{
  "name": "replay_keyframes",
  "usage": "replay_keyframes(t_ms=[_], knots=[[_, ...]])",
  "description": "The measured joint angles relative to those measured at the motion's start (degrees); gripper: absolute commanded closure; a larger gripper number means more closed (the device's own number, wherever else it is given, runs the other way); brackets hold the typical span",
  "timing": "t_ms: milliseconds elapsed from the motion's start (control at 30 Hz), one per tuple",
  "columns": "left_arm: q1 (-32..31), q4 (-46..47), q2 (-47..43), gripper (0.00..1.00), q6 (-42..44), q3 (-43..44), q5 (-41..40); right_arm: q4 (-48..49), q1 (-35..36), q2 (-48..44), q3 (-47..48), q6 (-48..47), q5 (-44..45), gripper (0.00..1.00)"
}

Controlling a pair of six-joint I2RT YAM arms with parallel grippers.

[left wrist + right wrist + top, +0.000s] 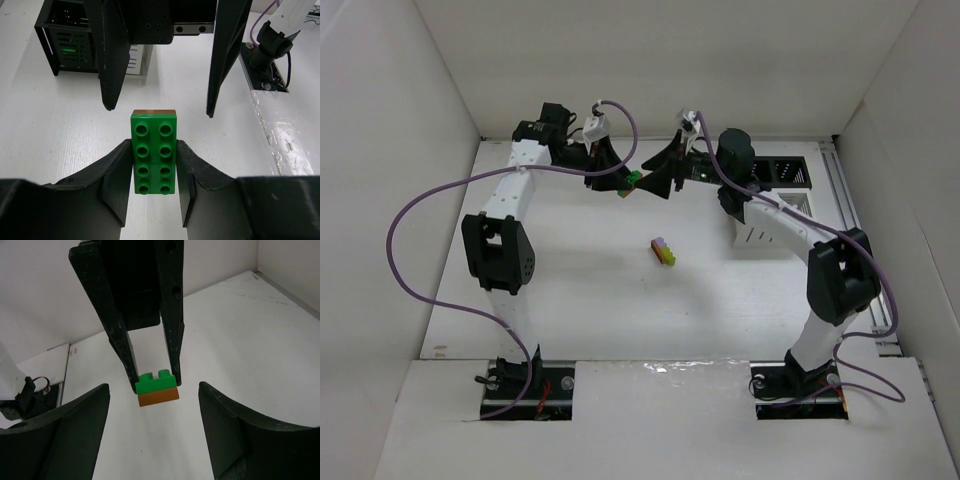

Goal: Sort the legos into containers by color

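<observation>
A green brick point(154, 152) stacked on an orange one point(158, 396) hangs above the table at the far middle, with my left gripper point(154, 150) shut on the green brick's sides. In the top view this pair point(633, 180) sits between the two grippers. My right gripper point(154, 400) faces it, open, its fingers point(75, 435) wide on either side and touching nothing. A second short stack of legos point(663, 251), purple, lime, yellow and red, lies on the table's middle. The black container point(785, 172) and the white container point(760, 228) stand at the far right, partly hidden by the right arm.
White walls close in the table at the back and on both sides. A metal rail point(850, 220) runs along the right edge. Purple cables point(430, 200) loop off both arms. The black container point(67, 40) shows in the left wrist view, beyond the right gripper's fingers point(112, 55).
</observation>
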Motion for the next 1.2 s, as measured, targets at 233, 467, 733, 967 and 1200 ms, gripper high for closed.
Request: replay_keyframes(t_ms=[233,467,733,967,1200], knots=[[0.00,-1.68,0.00,0.97,0.87,0.00,0.02,2.03,0.70,0.02,-0.04,2.34,-0.70,0.24],[-0.02,-4.33,0.00,0.97,2.75,0.00,0.09,2.49,0.61,-0.31,-2.58,-1.29,-3.04,0.22],[-1.51,-5.57,-0.74,0.97,3.91,0.00,0.15,0.66,0.59,-0.33,-3.98,-6.56,-4.09,0.26],[-2.54,-5.77,-1.53,0.97,4.57,0.00,0.15,0.17,0.59,-0.33,-3.98,-7.78,-4.57,0.47],[-2.40,-5.60,-1.62,0.97,5.20,-0.07,0.22,-0.17,0.81,-0.63,-3.98,-8.52,-5.88,0.70]])
